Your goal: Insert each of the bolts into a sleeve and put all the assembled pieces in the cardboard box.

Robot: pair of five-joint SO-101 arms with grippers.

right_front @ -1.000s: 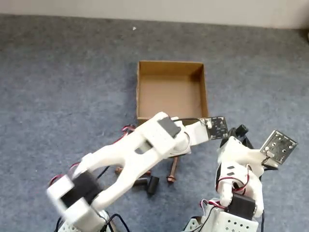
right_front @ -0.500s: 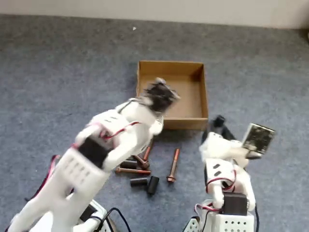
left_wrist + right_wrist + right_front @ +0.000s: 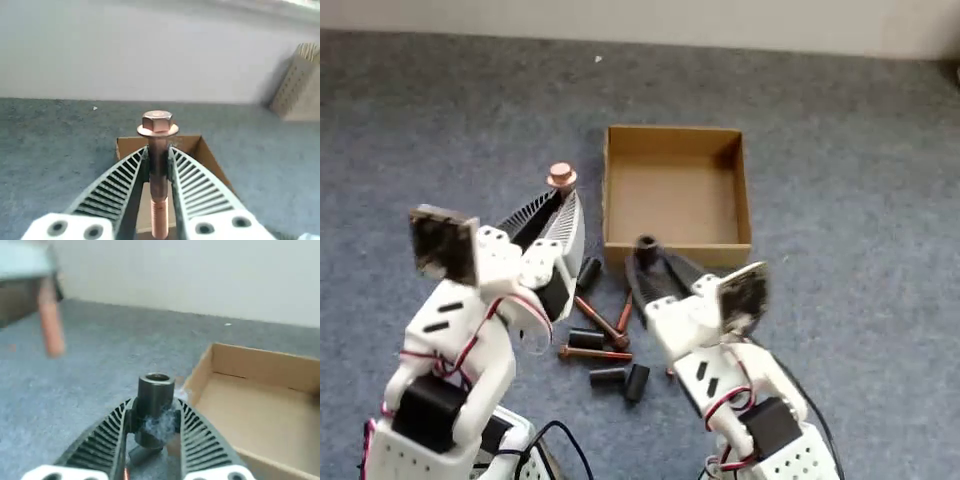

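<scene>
Nearest the arm bases, on the grey worktop [image 3: 470, 120]: a loose heap of black sleeves [image 3: 608, 376] and copper bolts [image 3: 592, 353], some touching one another.

Just beyond the heap: right claw [image 3: 642, 262] closed around one black sleeve [image 3: 156, 387]. Gripped across the middle of the wall, bore mouth open and clear of the fingers. Raised above the heap, close before the near wall of the box.

Off to the other side and a little farther out: left claw [image 3: 159, 150] shut on a single bolt [image 3: 157, 123]. Pinched on the shank right under the flanged hex head, head standing proud of the fingertips, threaded end hanging down below the fingers. Held apart from the gripped sleeve, not yet mated. Cannot tell how much of the threaded end stands free.

Farthest: cardboard box [image 3: 675, 245], open-topped, bare brown floor showing.

Handling, as a judgement only:
- **Bolt:** stiff and dense for its bulk, smooth on the shank. Apt to swivel or slide if pinched lightly. Best taken on the plain shank just under the head, as here.
- **Sleeve:** equally rigid, round, prone to roll or twist. Best clamped mid-wall with the bore left open.
- **Risk:** little breakage to fear in either. Misalignment at the bore mouth seems the likelier trouble.
- **Box:** probably light, and likely to skid if nudged.
</scene>
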